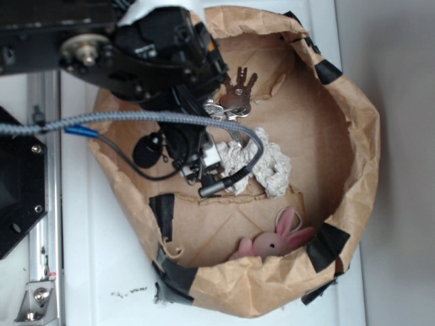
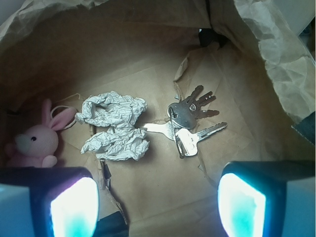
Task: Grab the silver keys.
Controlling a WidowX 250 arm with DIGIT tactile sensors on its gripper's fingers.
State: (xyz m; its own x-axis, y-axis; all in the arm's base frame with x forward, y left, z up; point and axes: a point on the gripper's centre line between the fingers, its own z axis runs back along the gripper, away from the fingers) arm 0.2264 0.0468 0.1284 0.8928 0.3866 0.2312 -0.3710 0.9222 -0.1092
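Gripper (image 2: 158,197) hangs wide open and empty over the bag (image 2: 276,54), keys (image 2: 190,126) lying just right of the paper wad (image 2: 116,127) — it should centre over the keys, then drop straight.

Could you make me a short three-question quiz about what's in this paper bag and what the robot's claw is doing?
1. True or false: the gripper is already closed on the keys.
2. What lies between the keys and the bunny? A) a spoon B) a paper wad C) a cup
3. Fill in: everything sits inside a brown paper ____.

Key:
1. False. In the wrist view the fingers stand apart with nothing between them, and the keys lie on the bag floor.
2. B
3. bag
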